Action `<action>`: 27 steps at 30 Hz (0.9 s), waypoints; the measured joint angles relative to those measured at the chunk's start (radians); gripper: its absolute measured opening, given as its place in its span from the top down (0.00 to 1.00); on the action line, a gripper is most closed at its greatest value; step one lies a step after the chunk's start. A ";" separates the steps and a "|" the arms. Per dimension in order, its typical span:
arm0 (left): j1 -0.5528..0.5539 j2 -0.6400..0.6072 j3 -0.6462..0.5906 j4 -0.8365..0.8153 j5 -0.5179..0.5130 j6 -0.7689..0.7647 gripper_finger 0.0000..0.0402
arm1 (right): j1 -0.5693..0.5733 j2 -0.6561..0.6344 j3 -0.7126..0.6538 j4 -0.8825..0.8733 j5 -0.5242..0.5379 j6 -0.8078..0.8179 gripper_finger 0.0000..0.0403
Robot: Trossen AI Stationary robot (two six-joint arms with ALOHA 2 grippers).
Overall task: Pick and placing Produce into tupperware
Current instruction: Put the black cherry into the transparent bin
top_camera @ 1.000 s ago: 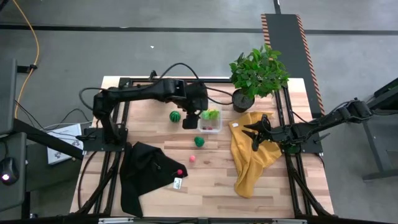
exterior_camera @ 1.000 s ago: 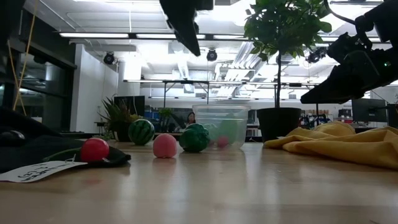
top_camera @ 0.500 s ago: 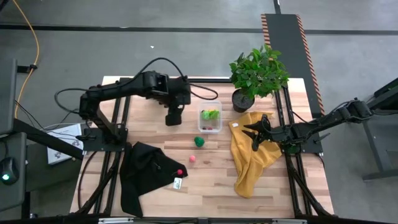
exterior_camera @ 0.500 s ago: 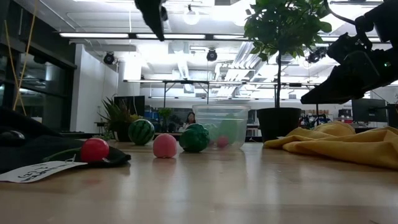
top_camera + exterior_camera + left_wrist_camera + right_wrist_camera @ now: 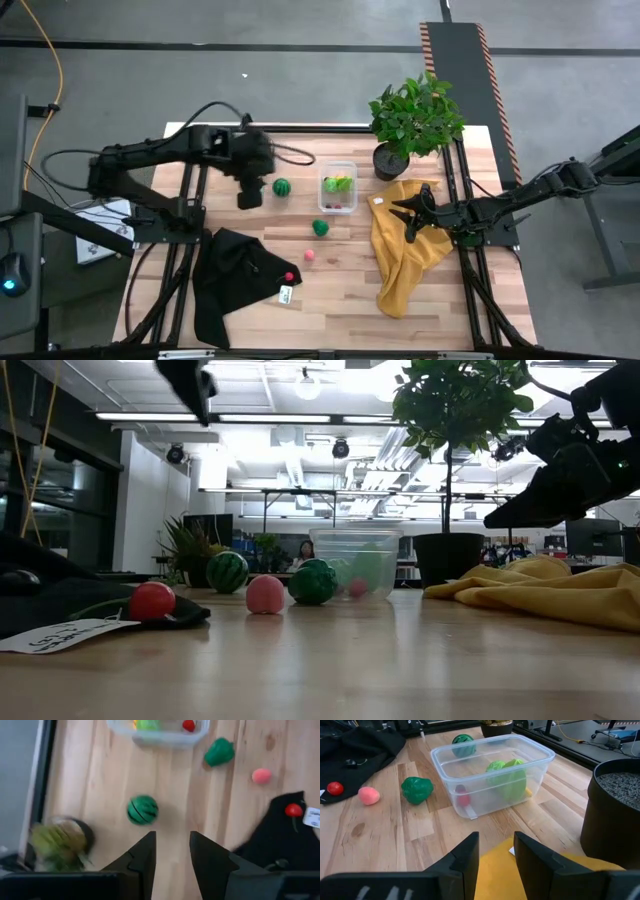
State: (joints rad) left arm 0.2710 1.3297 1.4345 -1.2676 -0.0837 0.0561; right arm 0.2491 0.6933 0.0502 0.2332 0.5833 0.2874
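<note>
Clear rectangular plastic tupperware (image 5: 338, 187) on the wooden counter (image 5: 340, 300) holds leafy green, yellow and red produce. Striped dark-green toy melon (image 5: 282, 187) lies just beside it, near the left gripper (image 5: 249, 197), fingers slightly parted, empty. Right gripper (image 5: 408, 222) hangs over the yellow cloth (image 5: 405, 255) beside the tupperware, fingers parted, empty.

Blurred plant (image 5: 59, 842) beside striped melon (image 5: 142, 809)

my two arms are dark, near black, built of slim jointed links. black cables loop loose off my left arm (image 5: 170, 155). each wrist ends in two flat, matte dark fingers (image 5: 462, 865).
</note>
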 joint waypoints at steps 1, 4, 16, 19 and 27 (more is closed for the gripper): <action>-0.013 -0.031 -0.040 0.015 0.004 -0.028 0.74 | 0.000 0.000 0.000 0.000 0.000 0.000 0.72; -0.054 -0.129 -0.166 0.096 0.044 -0.101 0.74 | 0.000 0.000 0.000 -0.004 0.000 0.000 0.72; -0.300 -0.321 -0.471 0.251 0.080 -0.321 0.73 | 0.000 0.000 0.000 -0.012 0.000 0.000 0.72; -0.351 -0.326 -0.503 0.250 0.094 -0.319 0.73 | 0.000 0.000 0.000 -0.012 0.000 0.000 0.72; -0.465 -0.325 -0.564 0.306 0.132 -0.272 0.74 | 0.000 0.000 0.000 -0.012 0.000 0.000 0.72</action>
State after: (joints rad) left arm -0.1944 1.0050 0.8709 -0.9620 0.0481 -0.2163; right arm 0.2491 0.6933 0.0502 0.2213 0.5835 0.2874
